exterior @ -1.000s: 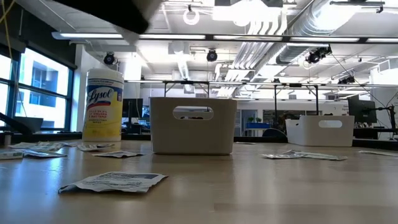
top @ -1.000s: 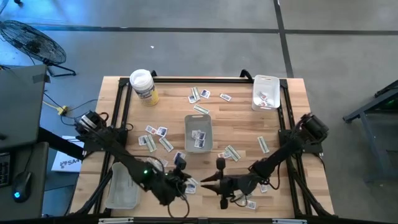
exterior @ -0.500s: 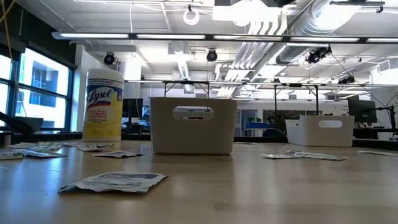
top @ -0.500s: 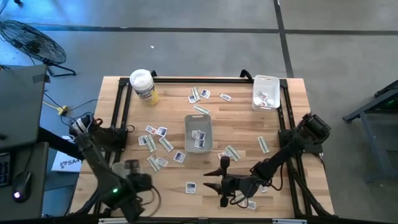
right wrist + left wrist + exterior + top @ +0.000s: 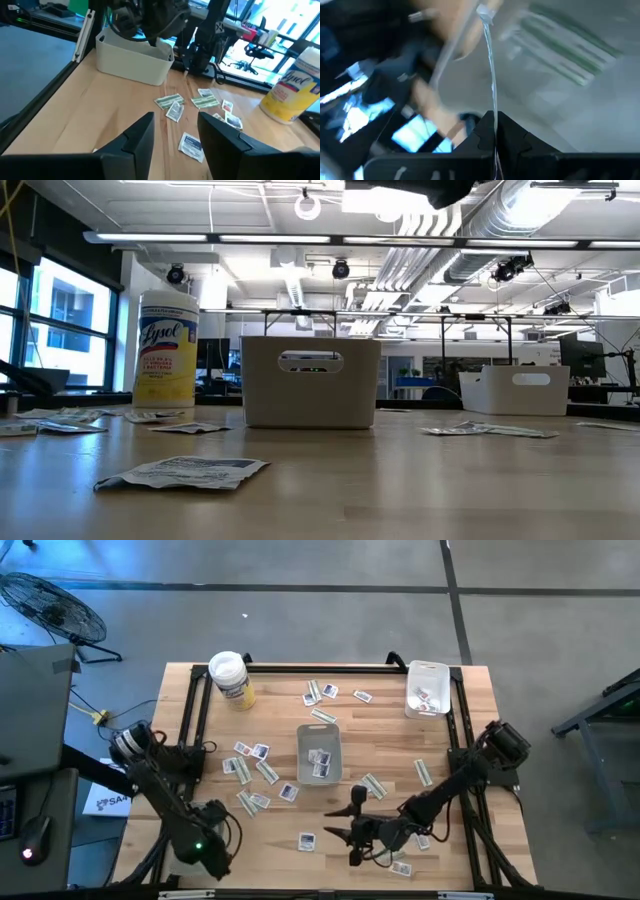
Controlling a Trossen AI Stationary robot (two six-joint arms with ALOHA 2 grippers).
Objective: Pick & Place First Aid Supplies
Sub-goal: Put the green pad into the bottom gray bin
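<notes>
First aid packets lie scattered flat on the wooden table; some are white, others green-striped. My left gripper hangs over the grey-white tray at the table's near left corner, shut on a thin packet that shows edge-on in the blurred left wrist view. My right gripper stands open well above the near middle of the table. Its fingers point toward the left edge, and a white packet lies just beyond them. My left gripper pinches the thin packet between its two shut fingers. The packet's free part sticks out past the fingertips, edge-on to the wrist camera, and is clear of the table. Blur hides which kind of packet it is.
A grey-white tray holding packets stands mid-table, and another tray with packets sits at the far right corner. A white-lidded yellow tub stands at the far left. Black frame rails run along the table's sides.
My left gripper has swung from the near middle of the table toward the left edge, to above the near-left tray. Its wrist has rolled and tipped downward, and it has stayed shut. The packets on the table have not moved.
</notes>
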